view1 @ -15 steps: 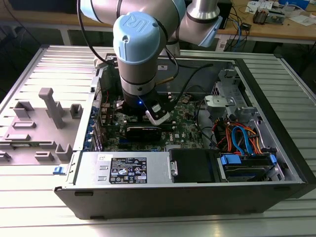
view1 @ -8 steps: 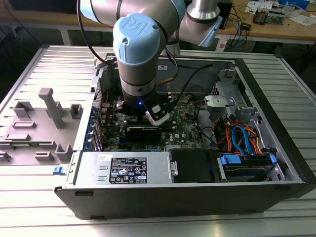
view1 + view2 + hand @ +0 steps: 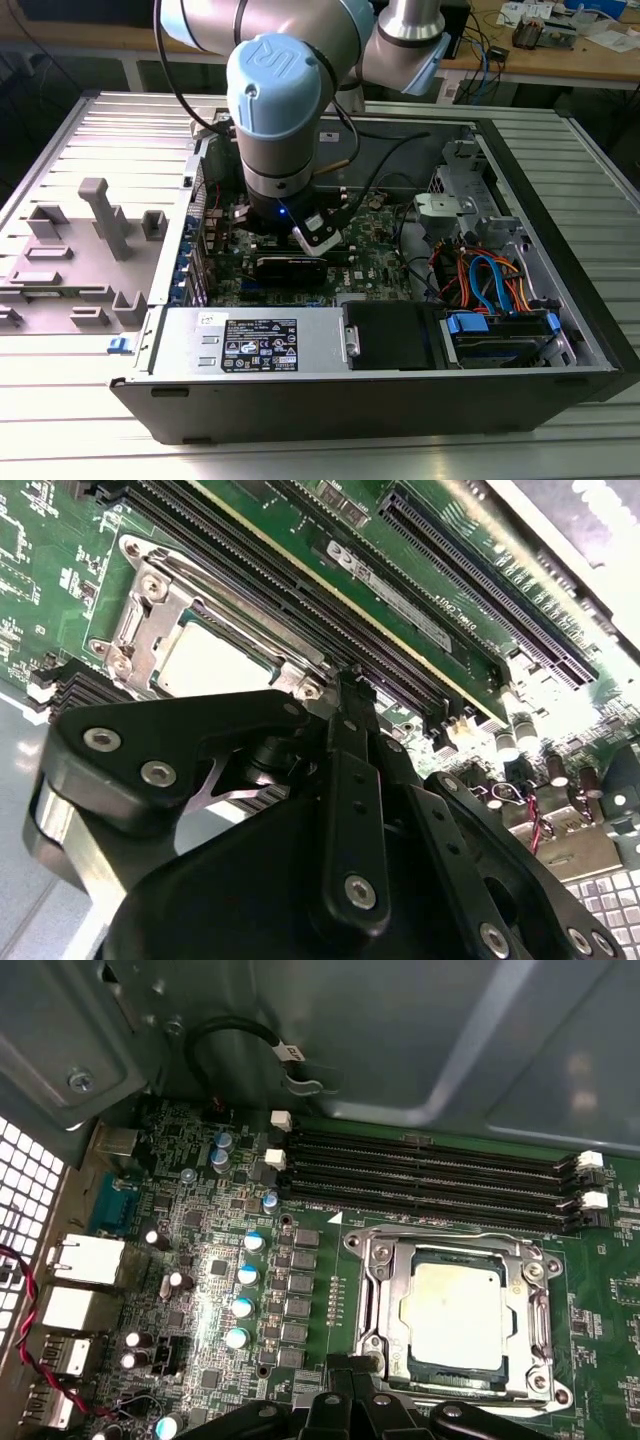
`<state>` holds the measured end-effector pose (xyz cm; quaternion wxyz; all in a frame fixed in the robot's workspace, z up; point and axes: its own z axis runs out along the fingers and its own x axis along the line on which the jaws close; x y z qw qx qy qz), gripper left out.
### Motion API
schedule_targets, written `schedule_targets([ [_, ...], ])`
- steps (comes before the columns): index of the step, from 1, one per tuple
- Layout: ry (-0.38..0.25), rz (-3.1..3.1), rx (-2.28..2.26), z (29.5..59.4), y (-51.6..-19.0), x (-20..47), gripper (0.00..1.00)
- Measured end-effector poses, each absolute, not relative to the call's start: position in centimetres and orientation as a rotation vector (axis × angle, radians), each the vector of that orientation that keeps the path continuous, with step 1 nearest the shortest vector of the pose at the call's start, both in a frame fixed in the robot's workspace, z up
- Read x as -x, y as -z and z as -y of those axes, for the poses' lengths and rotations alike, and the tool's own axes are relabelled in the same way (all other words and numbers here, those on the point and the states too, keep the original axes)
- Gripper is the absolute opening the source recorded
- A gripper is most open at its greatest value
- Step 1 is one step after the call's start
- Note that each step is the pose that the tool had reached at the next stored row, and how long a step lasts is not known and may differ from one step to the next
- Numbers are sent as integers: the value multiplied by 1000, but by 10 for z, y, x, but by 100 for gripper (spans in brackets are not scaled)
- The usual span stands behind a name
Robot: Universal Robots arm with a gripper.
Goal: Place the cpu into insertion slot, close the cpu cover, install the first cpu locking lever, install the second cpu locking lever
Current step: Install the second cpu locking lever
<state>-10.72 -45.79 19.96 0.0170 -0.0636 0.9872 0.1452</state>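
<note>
One small square grey-topped cpu (image 3: 455, 1312) sits under the thin silvery cpu cover (image 3: 385, 1270) just ahead of the black pincer (image 3: 350, 1385), whose fingers are pressed together, holding nothing.

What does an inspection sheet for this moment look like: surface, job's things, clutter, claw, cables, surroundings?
Surface: ribbed metal table carrying an open computer case.
Job's things: chip lies in the socket; cover is down around it, grey top showing through its window.
Clutter: grey holder tray on the exterior view's left.
Claw: claw hangs at the socket's edge, holding nothing that can be seen.
Cables: orange and blue wires by the drive bay; red and black pair near the ports.
Surroundings: wooden bench behind, with loose items.
</note>
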Motion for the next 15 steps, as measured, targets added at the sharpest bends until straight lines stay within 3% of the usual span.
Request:
schedule_targets([
  [15,-460,-3067,198,459,-196,108,11],
])
